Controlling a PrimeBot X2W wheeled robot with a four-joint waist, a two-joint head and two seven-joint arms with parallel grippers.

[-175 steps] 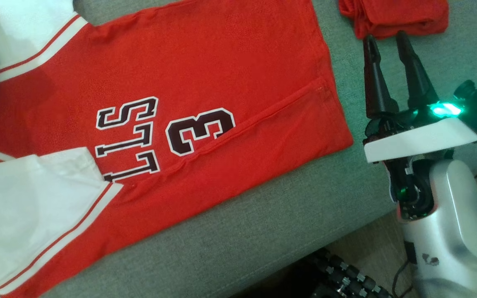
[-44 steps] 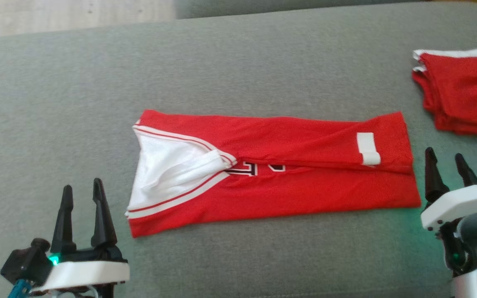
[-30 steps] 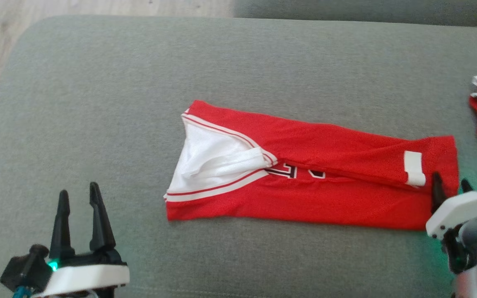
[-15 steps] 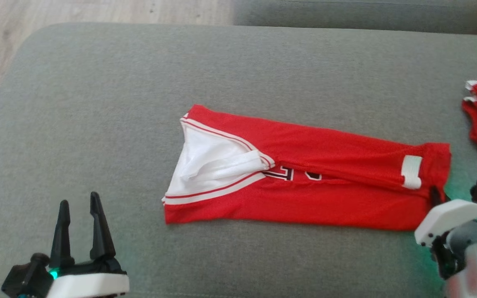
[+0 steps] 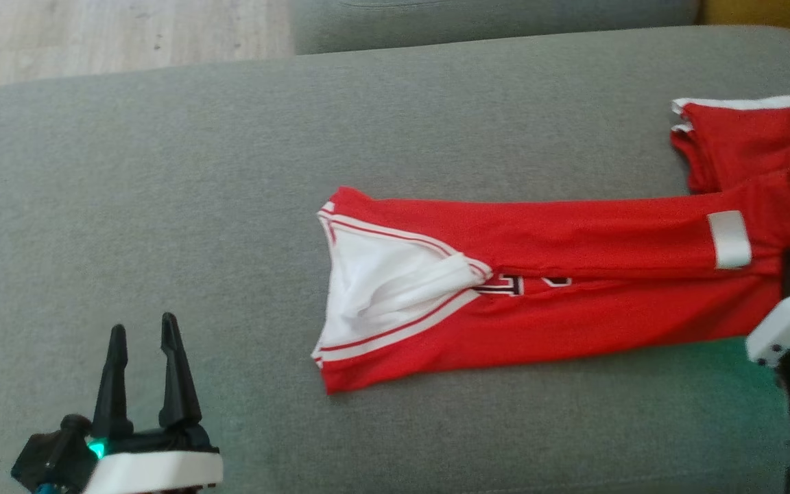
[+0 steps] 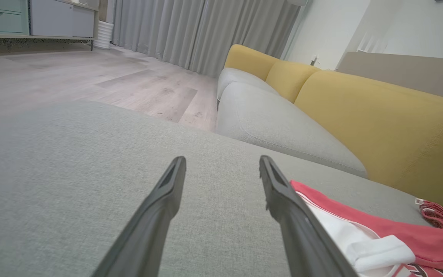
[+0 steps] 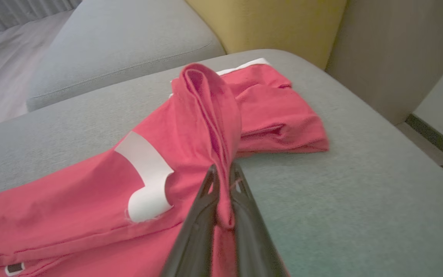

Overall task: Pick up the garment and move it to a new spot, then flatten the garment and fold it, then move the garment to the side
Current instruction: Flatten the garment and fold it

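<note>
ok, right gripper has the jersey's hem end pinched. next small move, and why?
Probably lift the right gripper slightly and carry the pinched end over toward the white collar end, halving the jersey. Its jaws are shut on the raised hem, the jersey lies as a long lengthwise-folded strip on the cushion, and the left gripper is open, clear of the cloth.

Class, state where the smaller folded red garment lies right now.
In the head view, the smaller folded red garment lies at the cushion's far right, just beyond the long jersey's end.
</note>
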